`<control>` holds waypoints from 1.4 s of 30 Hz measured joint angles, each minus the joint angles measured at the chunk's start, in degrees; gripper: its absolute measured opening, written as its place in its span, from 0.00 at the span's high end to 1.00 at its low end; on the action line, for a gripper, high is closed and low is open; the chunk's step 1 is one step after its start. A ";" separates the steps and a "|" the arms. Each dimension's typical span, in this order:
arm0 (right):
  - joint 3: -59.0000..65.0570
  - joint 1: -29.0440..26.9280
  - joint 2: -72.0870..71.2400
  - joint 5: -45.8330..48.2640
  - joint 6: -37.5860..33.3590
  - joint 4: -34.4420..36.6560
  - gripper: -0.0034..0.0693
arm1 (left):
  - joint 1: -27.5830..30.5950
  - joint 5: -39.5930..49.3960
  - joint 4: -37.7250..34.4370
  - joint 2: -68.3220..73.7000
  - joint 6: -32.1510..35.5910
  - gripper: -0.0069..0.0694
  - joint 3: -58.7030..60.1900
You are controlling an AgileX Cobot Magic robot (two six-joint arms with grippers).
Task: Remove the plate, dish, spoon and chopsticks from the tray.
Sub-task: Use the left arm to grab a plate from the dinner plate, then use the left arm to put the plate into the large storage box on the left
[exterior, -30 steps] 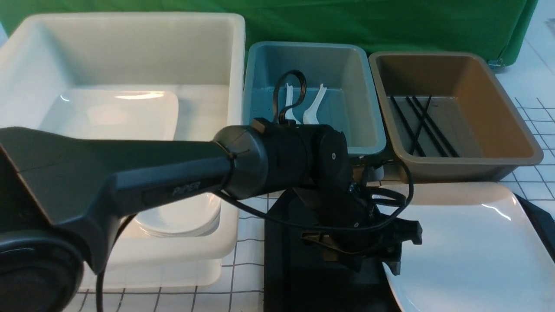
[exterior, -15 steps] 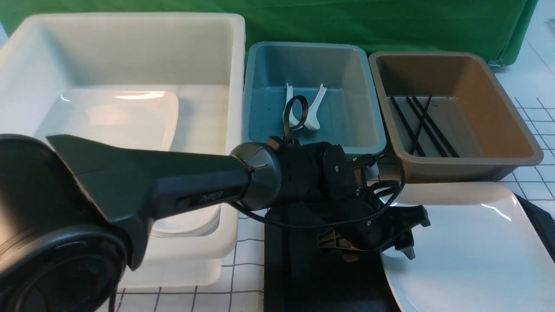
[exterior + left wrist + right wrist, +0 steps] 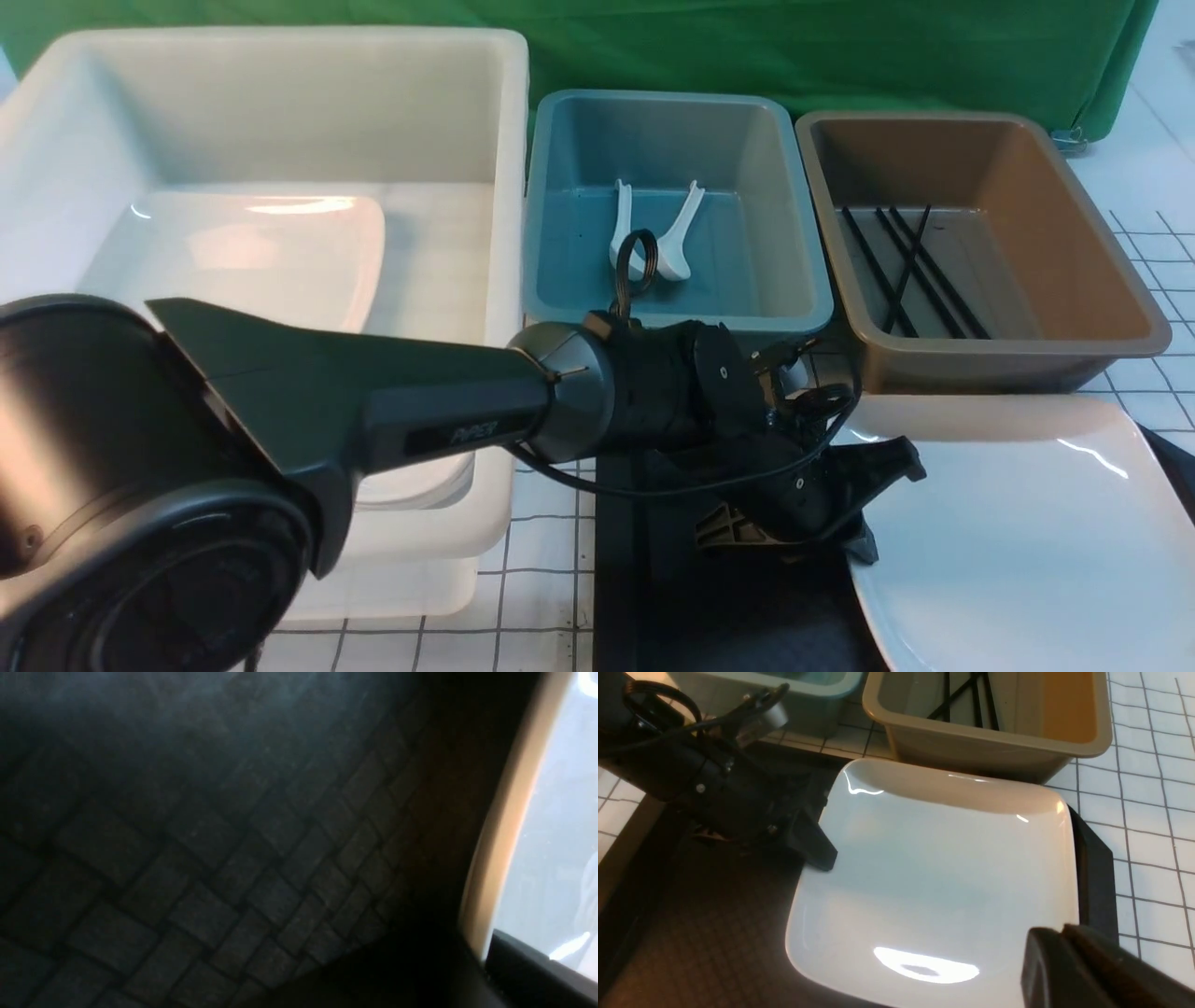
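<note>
The large white plate lies on the black tray. My left gripper reaches across the tray and is shut on the plate's left rim, one finger on top. In the left wrist view the tan rim of the plate runs into the jaws above the tray's diamond texture. My right gripper hangs over the plate's near right corner, shut with nothing between its fingers. Two white spoons lie in the teal bin and black chopsticks in the brown bin.
A big white bin at the left holds another large plate and a small dish partly hidden by my left arm. The teal bin and the brown bin stand close behind the tray.
My left gripper dropped to the plate's left rim and closed on it. The tray and the plate shifted a little to the right.
</note>
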 joint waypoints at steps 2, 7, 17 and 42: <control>0.00 0.00 0.00 0.00 0.00 0.00 0.90 | 0.00 0.00 -0.09 -0.06 0.35 0.88 0.00; 0.00 0.00 0.00 0.00 0.00 0.00 0.90 | 0.00 1.50 1.03 -3.01 4.23 0.88 0.25; 0.00 0.00 0.00 0.00 0.00 0.00 0.89 | 1.57 3.35 6.49 -19.28 7.30 0.88 0.61; 0.00 0.00 0.00 0.00 0.00 0.00 0.86 | 62.49 30.73 5.97 -39.38 23.93 0.88 0.61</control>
